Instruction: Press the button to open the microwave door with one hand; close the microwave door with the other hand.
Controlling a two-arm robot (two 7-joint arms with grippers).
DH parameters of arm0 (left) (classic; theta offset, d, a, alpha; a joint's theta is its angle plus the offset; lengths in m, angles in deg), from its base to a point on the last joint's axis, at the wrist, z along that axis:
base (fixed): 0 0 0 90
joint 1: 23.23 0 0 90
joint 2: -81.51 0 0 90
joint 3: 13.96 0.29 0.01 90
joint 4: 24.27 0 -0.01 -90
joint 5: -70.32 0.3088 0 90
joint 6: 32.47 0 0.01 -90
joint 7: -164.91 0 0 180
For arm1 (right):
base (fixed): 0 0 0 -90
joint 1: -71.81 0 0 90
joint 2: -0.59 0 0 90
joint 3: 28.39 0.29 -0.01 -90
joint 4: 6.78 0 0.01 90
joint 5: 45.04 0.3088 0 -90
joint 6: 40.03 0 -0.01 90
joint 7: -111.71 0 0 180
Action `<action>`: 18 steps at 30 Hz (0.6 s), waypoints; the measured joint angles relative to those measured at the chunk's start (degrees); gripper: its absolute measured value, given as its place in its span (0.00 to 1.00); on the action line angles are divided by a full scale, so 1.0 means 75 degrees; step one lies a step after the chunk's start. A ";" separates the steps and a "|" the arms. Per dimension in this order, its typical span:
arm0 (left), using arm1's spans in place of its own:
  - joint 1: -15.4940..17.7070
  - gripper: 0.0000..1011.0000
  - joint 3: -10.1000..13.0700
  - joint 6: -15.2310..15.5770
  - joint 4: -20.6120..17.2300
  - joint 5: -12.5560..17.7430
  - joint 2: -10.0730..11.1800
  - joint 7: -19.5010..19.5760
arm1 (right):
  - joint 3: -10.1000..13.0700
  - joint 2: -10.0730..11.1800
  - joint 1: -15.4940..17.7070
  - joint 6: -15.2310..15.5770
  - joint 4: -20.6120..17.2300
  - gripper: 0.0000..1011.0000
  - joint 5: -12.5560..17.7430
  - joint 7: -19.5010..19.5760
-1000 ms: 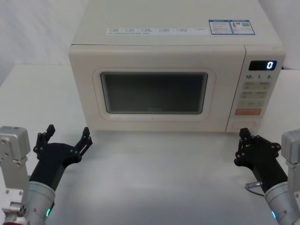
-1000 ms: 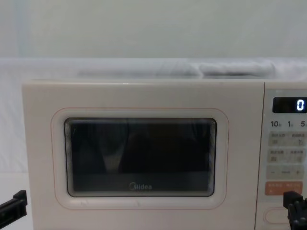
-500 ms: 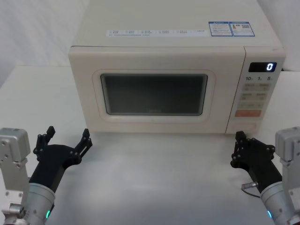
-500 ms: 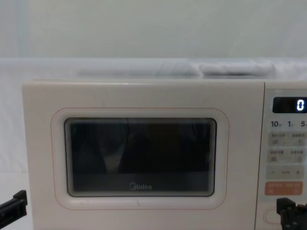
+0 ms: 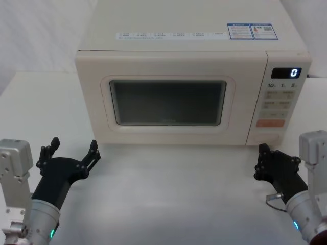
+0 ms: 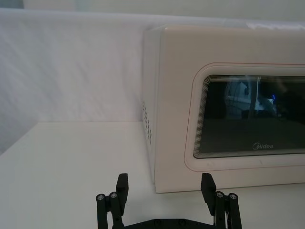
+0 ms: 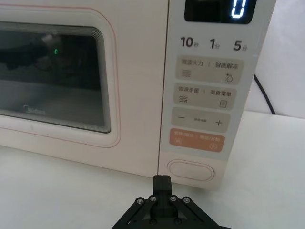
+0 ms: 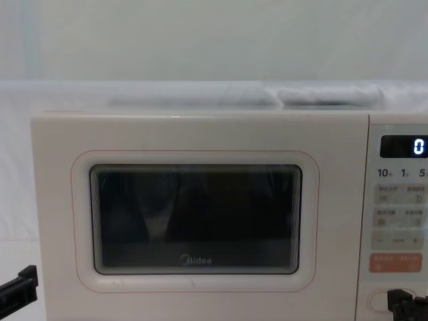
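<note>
The table (image 5: pixel 168 194) is white, and the microwave (image 5: pixel 189 56) stands on its far part, facing me. The microwave door (image 5: pixel 168 97) fills most of the front and it is closed, flush with the body. Its dark window (image 8: pixel 195 219) carries the Midea logo at the lower edge. On the right side of the front is the control strip (image 7: pixel 212 90) with the black display (image 5: pixel 286 72) showing 0 at the top, then pale keys, then the orange key (image 7: pixel 198 140). The button (image 7: pixel 191 171), a wide cream oval, sits at the very bottom of this strip.

My left gripper (image 5: pixel 72 151) rests low over the table in front of the door's left corner, apart from the microwave, with its fingers spread wide. My right gripper (image 5: pixel 261 161) is low in front of the control strip, near the button but not touching it; its fingers are pressed together into one point, with nothing between them.
</note>
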 joint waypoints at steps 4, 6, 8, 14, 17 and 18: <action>0.0000 0.99 0.0000 0.0000 0.0000 0.0000 0.0000 0.0000 | 0.0081 -0.0075 -0.0169 0.0089 0.0185 0.00 0.0004 -0.0098; 0.0000 0.99 0.0000 0.0000 0.0000 0.0000 0.0000 0.0000 | 0.0113 -0.0117 -0.0264 0.0120 0.0285 0.00 -0.0001 -0.0131; 0.0000 0.99 0.0000 0.0000 0.0000 0.0000 0.0000 0.0000 | 0.0146 -0.0153 -0.0344 0.0133 0.0396 0.00 -0.0006 -0.0158; 0.0000 0.99 0.0000 0.0000 0.0000 0.0000 -0.0001 0.0000 | 0.0207 -0.0230 -0.0513 0.0143 0.0653 0.00 -0.0037 -0.0192; 0.0000 0.99 0.0000 0.0000 0.0000 0.0000 0.0000 0.0000 | 0.0238 -0.0259 -0.0624 0.0156 0.0798 0.00 -0.0054 -0.0228; 0.0000 0.99 0.0000 0.0000 0.0000 0.0000 0.0000 0.0000 | 0.0241 -0.0264 -0.0643 0.0157 0.0825 0.00 -0.0057 -0.0237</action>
